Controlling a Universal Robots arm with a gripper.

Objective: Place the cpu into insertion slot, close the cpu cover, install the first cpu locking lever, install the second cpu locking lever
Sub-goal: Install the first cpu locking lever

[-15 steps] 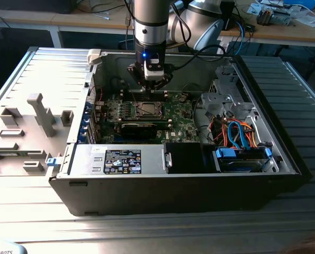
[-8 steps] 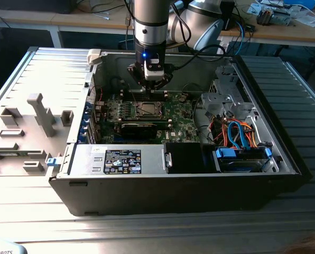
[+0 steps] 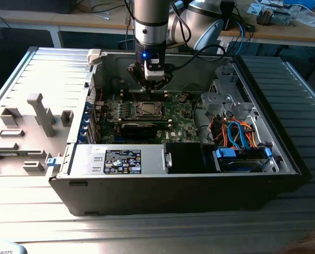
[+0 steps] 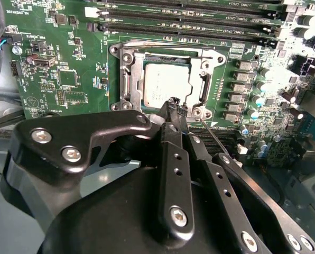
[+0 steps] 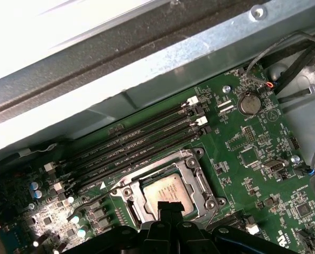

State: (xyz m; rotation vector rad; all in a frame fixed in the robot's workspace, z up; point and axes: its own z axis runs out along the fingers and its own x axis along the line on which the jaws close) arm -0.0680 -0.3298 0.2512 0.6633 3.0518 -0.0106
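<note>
The cpu [image 4: 165, 84] [image 5: 165, 191] lies flat in the insertion slot [image 3: 146, 109] on the green board, silver top up. Around it sits the grey metal cpu cover [image 4: 130, 79] [image 5: 195, 174], lying down flat, with the chip showing through its window. A thin wire locking lever [image 4: 216, 142] runs along one side of the socket, and another [image 5: 94, 198] shows beside the opposite side. My gripper [image 4: 173, 103] [image 5: 168, 207] [image 3: 150, 87] hangs just over the socket's edge, its black fingers pressed together with nothing seen between them.
Long black memory slots [image 4: 189, 21] [image 5: 136, 143] run beside the socket. A black expansion card [image 3: 139, 128] lies just in front of it, with the power supply [image 3: 126, 159], a drive bay with bundled cables [image 3: 237, 132], and the case wall [image 5: 147, 69] around.
</note>
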